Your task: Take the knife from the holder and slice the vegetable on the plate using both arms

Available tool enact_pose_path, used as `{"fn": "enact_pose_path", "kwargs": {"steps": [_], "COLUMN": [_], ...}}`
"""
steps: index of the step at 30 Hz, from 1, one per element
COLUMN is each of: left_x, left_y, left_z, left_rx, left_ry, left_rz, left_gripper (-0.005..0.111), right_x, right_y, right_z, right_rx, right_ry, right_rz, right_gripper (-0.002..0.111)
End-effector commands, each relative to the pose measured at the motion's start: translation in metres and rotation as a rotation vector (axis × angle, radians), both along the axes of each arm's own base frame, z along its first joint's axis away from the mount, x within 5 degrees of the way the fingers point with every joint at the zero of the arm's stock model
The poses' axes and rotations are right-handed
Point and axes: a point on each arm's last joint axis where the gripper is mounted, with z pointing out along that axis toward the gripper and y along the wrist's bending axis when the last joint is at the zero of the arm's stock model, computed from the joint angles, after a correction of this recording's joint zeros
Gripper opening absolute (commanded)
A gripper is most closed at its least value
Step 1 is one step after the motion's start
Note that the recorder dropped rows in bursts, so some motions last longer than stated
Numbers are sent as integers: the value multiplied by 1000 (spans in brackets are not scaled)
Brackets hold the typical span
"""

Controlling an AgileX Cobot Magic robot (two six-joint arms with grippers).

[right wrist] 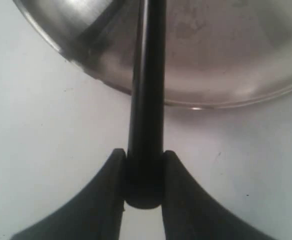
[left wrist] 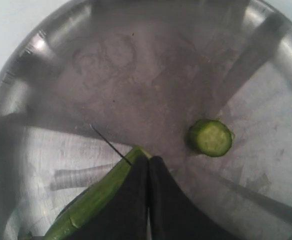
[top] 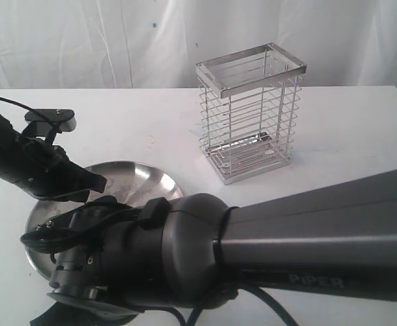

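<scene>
In the left wrist view the steel plate (left wrist: pixel 111 65) fills the frame. A long green piece of the vegetable (left wrist: pixel 93 200) lies on it along the side of my left gripper (left wrist: pixel 149 161), whose fingers are shut against each other with nothing between them. One round slice (left wrist: pixel 210 137) lies apart on the plate. A thin dark line, the knife blade (left wrist: pixel 111 145) seen edge-on, meets the vegetable's cut end. My right gripper (right wrist: pixel 144 155) is shut on the knife's black handle (right wrist: pixel 146 115), just off the plate's rim (right wrist: pixel 226 95). The wire holder (top: pixel 251 122) stands empty.
The holder stands upright behind the plate (top: pixel 144 178) on the white table (top: pixel 348 136). My right arm (top: pixel 287 238), marked PiPER, crosses the foreground and hides the plate's near half. My left arm (top: pixel 28 163) reaches in from the left. A white curtain hangs behind.
</scene>
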Motion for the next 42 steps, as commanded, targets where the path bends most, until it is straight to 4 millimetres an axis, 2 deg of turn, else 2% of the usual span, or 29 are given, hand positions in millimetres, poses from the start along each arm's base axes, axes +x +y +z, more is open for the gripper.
{"fn": "enact_pose_path", "kwargs": {"steps": [1,7,13,15,21,27,31,36,42], "left_x": [4,5,8,9,9,-2,-7,-16,-23], "left_y": [-1,0,0,0,-1,1,3,10,23], "left_z": [1,1,-43,-38,5,25,24,9,-4], "left_rx": [-10,5,34,33,7,53,77,127,127], "left_ry": [-30,-38,97,72,-43,-71,-31,5,23], "left_rz": [25,16,9,12,3,-66,-97,-79,-4], "left_gripper": [0,0,0,0,0,0,0,0,0], "right_x": [0,0,1,1,1,1,0,0,11], "right_y": [1,1,2,3,3,3,3,3,2], "right_z": [1,1,1,2,2,2,1,4,10], "right_rx": [6,8,21,24,25,18,12,-5,4], "right_ry": [-10,-15,-19,-20,-21,-23,-19,-13,23], "right_rz": [10,17,23,24,29,44,59,99,114], "right_gripper": [0,0,0,0,0,0,0,0,0]}}
